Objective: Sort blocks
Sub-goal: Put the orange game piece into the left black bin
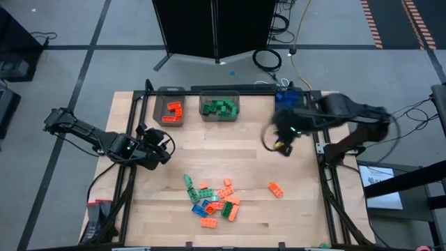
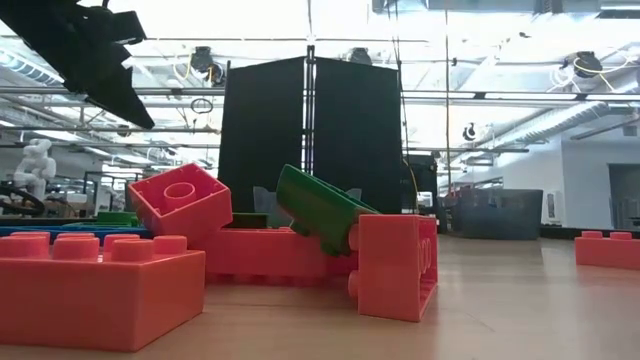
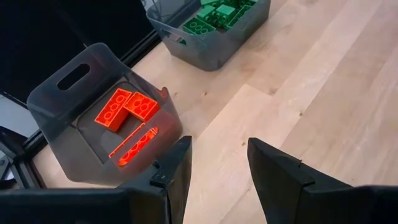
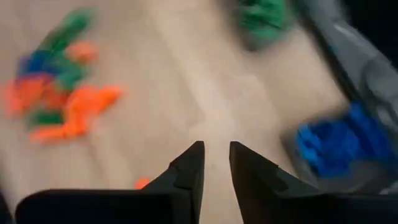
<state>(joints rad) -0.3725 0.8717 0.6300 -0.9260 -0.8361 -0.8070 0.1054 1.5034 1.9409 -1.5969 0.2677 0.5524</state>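
A loose pile of orange, green and blue blocks (image 1: 212, 199) lies near the table's near edge, and it fills the low view (image 2: 230, 250). One orange block (image 1: 276, 189) lies apart to the pile's right. My left gripper (image 1: 164, 148) (image 3: 217, 165) is open and empty, hovering just near of the orange bin (image 3: 106, 118). My right gripper (image 1: 282, 143) (image 4: 216, 162) hangs over bare wood near the blue bin (image 4: 336, 143). Its fingers stand a narrow gap apart with nothing between them, and the pile (image 4: 62, 93) shows blurred beyond them.
Three grey bins stand along the far edge: one with orange blocks (image 1: 171, 110), one with green (image 1: 220, 107), and one with blue (image 1: 287, 97) partly under the right arm. Bare wood lies between the bins and the pile. Metal frame rails run along the table's left and right edges.
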